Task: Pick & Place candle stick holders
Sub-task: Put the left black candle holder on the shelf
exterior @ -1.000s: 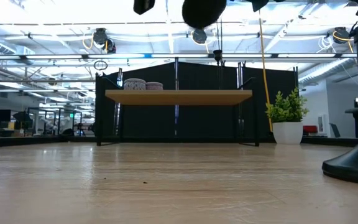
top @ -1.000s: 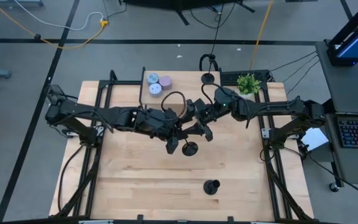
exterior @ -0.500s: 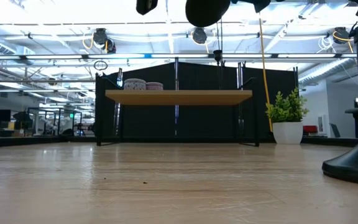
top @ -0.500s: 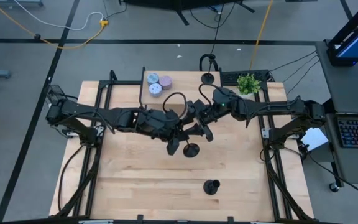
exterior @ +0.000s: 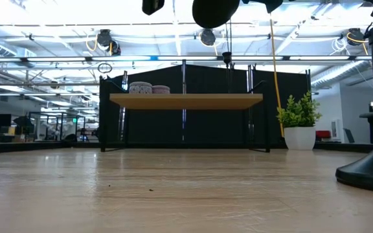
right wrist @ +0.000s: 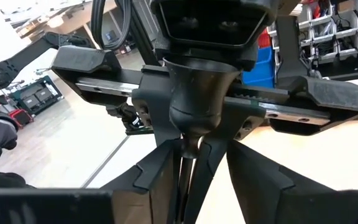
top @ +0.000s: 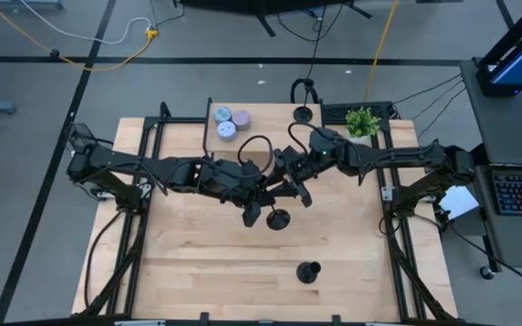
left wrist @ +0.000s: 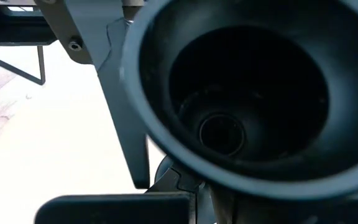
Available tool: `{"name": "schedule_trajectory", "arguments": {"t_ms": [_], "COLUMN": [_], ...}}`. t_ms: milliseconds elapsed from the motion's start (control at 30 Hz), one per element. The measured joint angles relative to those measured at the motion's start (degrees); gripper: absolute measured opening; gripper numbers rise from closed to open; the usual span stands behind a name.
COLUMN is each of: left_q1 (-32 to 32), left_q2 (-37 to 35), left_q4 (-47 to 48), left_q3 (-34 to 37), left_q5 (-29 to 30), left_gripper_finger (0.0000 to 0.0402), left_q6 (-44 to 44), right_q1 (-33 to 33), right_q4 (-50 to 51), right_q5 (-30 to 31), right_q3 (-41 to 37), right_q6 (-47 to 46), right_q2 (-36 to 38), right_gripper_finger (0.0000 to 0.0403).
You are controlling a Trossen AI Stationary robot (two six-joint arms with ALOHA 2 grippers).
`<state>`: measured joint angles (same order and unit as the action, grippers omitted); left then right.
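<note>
High view, mid-surface: both arms nose to nose, one candle stick holder aloft between them, clear of the wood. Left pincer clamped on its thin stem just under the cup. Right pincer partly open, straddling the cup end, apparently gripping nothing.

Looks like a handover. To do it well: centre the right fingers on the stem or cup, close firmly, and only then loosen the left grip. Draw apart along the stem's line, never sideways, since a thin stem twists easily.

Elsewhere on the pale wooden surface: a second holder near the front, a third at the far edge, round tins, a small potted plant. Beyond, a bright workshop hall.
</note>
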<state>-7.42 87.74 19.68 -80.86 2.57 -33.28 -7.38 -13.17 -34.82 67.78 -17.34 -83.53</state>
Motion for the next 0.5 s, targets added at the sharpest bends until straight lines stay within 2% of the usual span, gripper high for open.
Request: {"name": "schedule_trajectory", "arguments": {"t_ms": [500], "left_q1": [0.0], "left_q2": [-0.3], "left_q4": [-0.1], "left_q3": [0.0], "left_q5": [0.4], "left_gripper_finger": [0.0013], "left_q6": [2.0], "right_q1": [0.0], "right_q4": [0.3], "right_q5": [0.1], "right_q3": [0.0], "right_q6": [-0.6], "right_q2": [0.0], "right_gripper_finger": [0.0129]}}
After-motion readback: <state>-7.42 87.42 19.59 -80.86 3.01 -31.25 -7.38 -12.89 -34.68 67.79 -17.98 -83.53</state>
